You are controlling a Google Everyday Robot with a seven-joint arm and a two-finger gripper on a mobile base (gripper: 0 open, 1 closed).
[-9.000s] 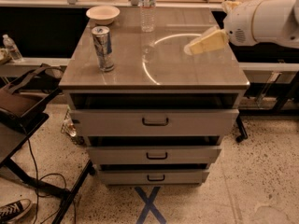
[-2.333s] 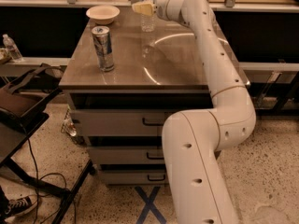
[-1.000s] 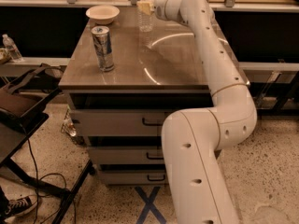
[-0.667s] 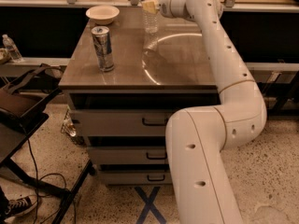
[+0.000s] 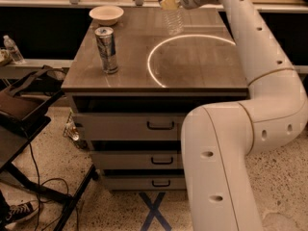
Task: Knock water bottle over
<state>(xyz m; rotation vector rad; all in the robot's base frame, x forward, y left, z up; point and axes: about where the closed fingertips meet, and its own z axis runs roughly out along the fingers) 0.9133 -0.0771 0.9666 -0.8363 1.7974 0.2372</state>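
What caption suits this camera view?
Robot hand at the upper part of the water bottle tilted near the far edge of the drawer cabinet; drink can and bowl alongside.

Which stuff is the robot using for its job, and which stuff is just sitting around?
For the job:
water bottle
gripper, up by the bottle's top part

Just lying about:
drink can
bowl
small bottle, off beside the table
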